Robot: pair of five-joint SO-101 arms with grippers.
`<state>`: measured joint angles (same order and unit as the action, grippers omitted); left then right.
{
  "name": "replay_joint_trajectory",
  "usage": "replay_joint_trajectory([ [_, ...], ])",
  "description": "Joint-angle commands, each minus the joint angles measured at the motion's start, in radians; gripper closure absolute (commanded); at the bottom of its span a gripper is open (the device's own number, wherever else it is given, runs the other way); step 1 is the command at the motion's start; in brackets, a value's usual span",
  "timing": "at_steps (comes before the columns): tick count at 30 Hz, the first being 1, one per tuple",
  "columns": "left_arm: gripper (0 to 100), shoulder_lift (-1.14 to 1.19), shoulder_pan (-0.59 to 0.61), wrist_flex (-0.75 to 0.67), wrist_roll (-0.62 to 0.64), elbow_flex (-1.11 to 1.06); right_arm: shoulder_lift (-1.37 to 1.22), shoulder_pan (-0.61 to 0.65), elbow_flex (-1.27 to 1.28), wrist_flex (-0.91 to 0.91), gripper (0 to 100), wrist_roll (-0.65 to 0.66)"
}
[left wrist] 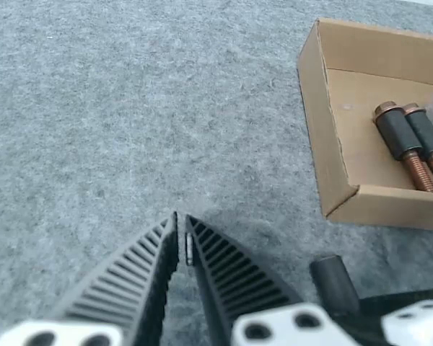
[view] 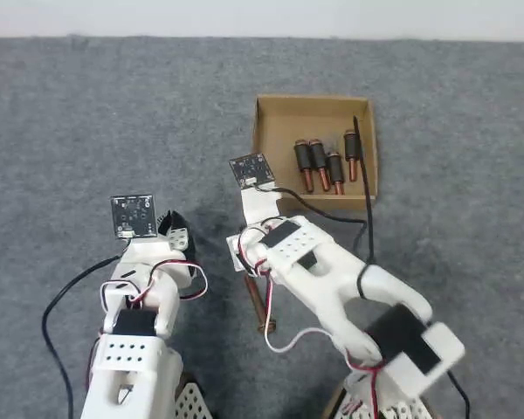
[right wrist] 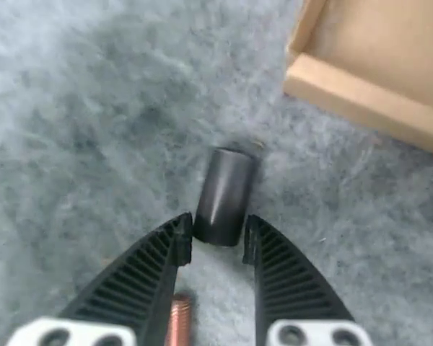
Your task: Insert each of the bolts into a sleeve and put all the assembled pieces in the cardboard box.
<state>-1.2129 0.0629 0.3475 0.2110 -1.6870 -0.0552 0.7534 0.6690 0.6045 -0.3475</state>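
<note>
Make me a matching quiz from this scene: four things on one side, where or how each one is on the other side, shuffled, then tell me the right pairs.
Things:
1. left tool
2. right tool
3. assembled pieces
4. loose bolt

States:
A. lying inside the cardboard box
B. shut and empty above the carpet
C. open, fingertips on either side of a black sleeve
D. lying on the carpet beside the right tool

Pairs: 1-B, 2-C, 3-A, 4-D.
</note>
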Motion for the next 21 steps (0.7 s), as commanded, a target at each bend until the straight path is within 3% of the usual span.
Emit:
replay_joint_trajectory([
  [1,99,-0.023,-0.006,0.0,-0.008,0.007,-0.015,0.004,-0.077,-0.01,90.0,-0.008],
  [12,99,-0.023,-0.006,0.0,-0.008,0.007,-0.042,0.004,-0.098,-0.01,90.5,-0.003],
  [16,99,-0.023,-0.006,0.0,-0.008,0.007,-0.041,0.001,-0.098,-0.01,99.8,-0.003],
  [21,99,-0.023,-0.006,0.0,-0.008,0.007,0.004,-0.039,-0.091,0.01,99.1,-0.002],
])
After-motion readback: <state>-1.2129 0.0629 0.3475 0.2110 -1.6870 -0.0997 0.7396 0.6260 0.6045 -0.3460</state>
